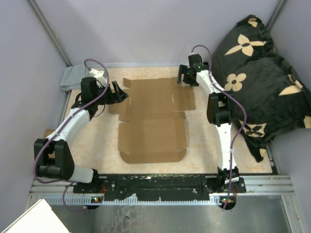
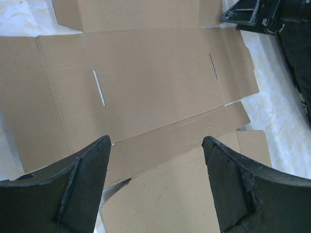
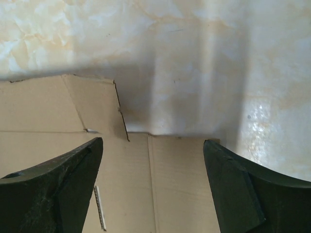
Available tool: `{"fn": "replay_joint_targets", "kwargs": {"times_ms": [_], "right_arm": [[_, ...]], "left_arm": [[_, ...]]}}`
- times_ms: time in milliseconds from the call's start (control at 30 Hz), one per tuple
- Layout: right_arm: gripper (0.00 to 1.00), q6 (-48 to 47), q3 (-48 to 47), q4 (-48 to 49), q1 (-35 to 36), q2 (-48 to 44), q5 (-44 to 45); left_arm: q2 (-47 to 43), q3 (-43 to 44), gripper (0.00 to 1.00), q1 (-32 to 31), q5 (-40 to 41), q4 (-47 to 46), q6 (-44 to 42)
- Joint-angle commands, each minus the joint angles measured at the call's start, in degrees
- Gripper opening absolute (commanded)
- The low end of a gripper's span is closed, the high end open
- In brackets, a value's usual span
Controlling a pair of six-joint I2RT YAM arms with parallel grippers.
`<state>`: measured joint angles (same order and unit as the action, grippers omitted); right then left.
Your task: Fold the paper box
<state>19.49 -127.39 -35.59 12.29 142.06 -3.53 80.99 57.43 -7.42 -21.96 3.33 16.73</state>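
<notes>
Closest to the lens in each wrist view are the black fingers (image 2: 87,184) of that arm's own claw, and both pairs stand wide apart with nothing between them. The left gripper (image 1: 118,92) hangs at the left edge of the paper box (image 1: 153,121), and the right gripper (image 1: 184,76) hangs over its far right corner. The box is not yet a box: it lies flat and unfolded in the middle of the table (image 1: 97,141), between the two arms, with its wider panels far and a narrower panel near. The likely trouble, as I judge it, is that a flat sheet on a smooth top gives a finger no edge to get under. A claw coming down may push the whole sheet sideways, or nip a small side flap and bend it off its crease. If one arm lifts while the other pins nothing, the sheet may pivot rather than fold. Only the overhead view shows the full outline, the grey cloth (image 1: 72,77) at the far left corner and the dark flowered cushion (image 1: 257,73) to the right. The left wrist view adds the creases and two thin slots (image 2: 99,87). The right wrist view shows the corner flap (image 3: 92,104) with shadow beyond it, though I cannot tell whether it is lifted.
</notes>
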Motion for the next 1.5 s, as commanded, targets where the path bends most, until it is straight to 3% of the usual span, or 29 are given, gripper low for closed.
{"fn": "replay_joint_targets", "kwargs": {"times_ms": [0, 233, 533, 767, 1200, 1467], "right_arm": [[0.84, -0.43, -5.87, 2.28, 0.89, 1.5, -1.85], [0.81, -0.24, -9.89, 2.88, 2.17, 5.43, -1.95], [0.49, 0.33, -9.85, 3.52, 3.21, 7.12, -1.55], [0.2, -2.6, -5.07, 3.43, 4.48, 2.94, 2.43], [0.17, -17.58, 18.15, 4.36, 6.79, -16.01, 13.45], [0.17, -33.8, 22.1, 2.84, 11.52, -20.75, 17.4]], "left_arm": [[0.3, 2.16, 0.83, -0.4, 0.15, 0.56, 0.15], [0.82, 2.25, 0.83, -0.4, -0.04, 0.55, 0.3], [2.25, 2.81, 0.81, -0.4, 0.52, 1.35, 0.41], [3.45, 3.39, 0.8, -0.47, 2.32, 3.14, 0.37], [6.91, 7.45, 0.7, -4.93, 14.48, 12.46, 3.39], [5.82, 3.31, 0.7, -7.64, 17.37, 9.26, 5.17]]}}
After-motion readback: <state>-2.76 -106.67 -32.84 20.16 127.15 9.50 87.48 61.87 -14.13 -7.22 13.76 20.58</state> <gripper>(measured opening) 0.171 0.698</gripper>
